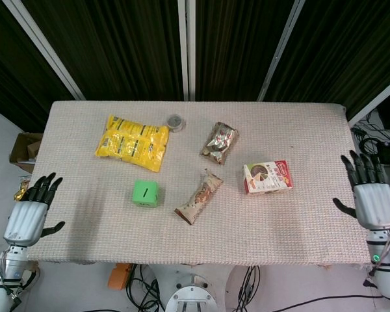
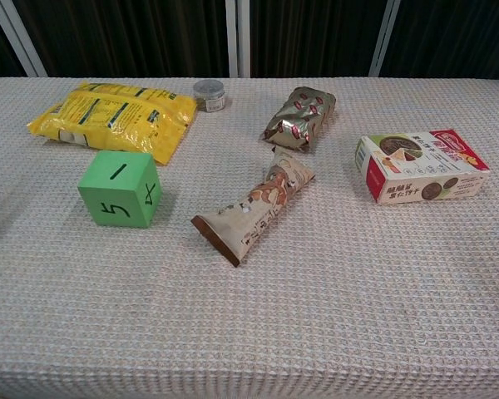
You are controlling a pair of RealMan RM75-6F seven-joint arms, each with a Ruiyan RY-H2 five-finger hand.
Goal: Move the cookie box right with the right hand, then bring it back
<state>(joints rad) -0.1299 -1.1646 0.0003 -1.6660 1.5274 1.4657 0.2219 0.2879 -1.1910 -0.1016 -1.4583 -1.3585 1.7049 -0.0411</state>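
Note:
The cookie box (image 1: 268, 177) (image 2: 419, 165), white and red with pictured cookies, lies flat on the table right of centre, with nothing touching it. My right hand (image 1: 368, 197) hovers off the table's right edge in the head view, fingers spread and empty, well clear of the box. My left hand (image 1: 28, 213) is off the table's left edge, fingers also spread and holding nothing. Neither hand appears in the chest view.
A beige snack bar (image 1: 199, 197) (image 2: 253, 204) lies left of the box, a shiny brown packet (image 1: 220, 142) (image 2: 303, 115) behind it. A green cube (image 1: 145, 193) (image 2: 120, 188), a yellow bag (image 1: 132, 142) (image 2: 110, 115) and a small round tin (image 1: 175, 121) (image 2: 209, 93) occupy the left half.

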